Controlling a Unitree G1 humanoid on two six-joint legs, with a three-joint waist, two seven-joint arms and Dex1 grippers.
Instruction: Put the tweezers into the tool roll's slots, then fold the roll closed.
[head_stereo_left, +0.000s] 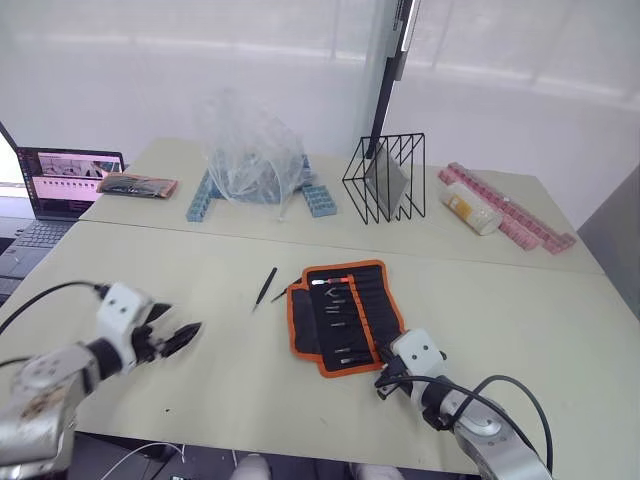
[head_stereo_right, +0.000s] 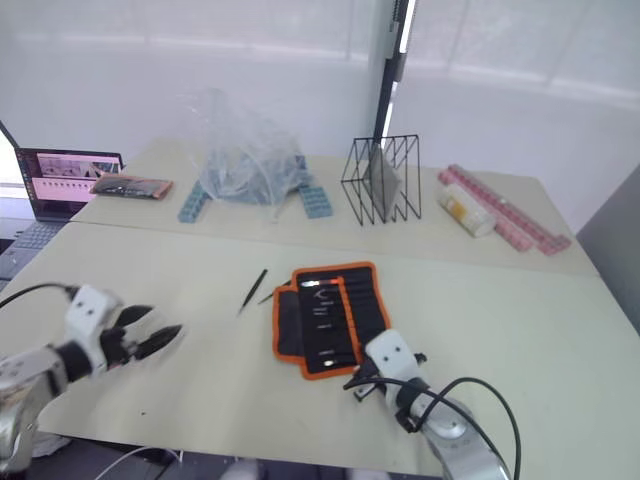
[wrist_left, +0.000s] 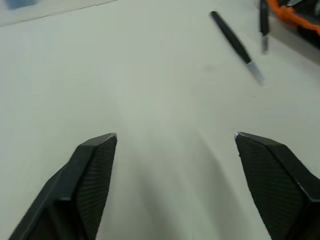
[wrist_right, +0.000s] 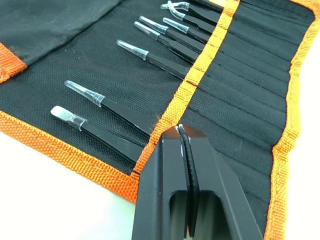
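The tool roll lies unrolled on the near table, black with orange edging. Several tweezers sit in its slots with clear-capped tips showing. One loose tweezer lies on the table left of the roll, and a second rests close to the roll's left edge; both also show ahead of the left gripper. My left gripper stands open over bare table, well left of them. My right gripper is shut, its tips over the roll's orange slot band near the near edge.
A laptop stands beyond the table's left edge; on the far table stand a small dark packet, a plastic bag over blue blocks, a black wire rack, a white cylinder and pink strips.
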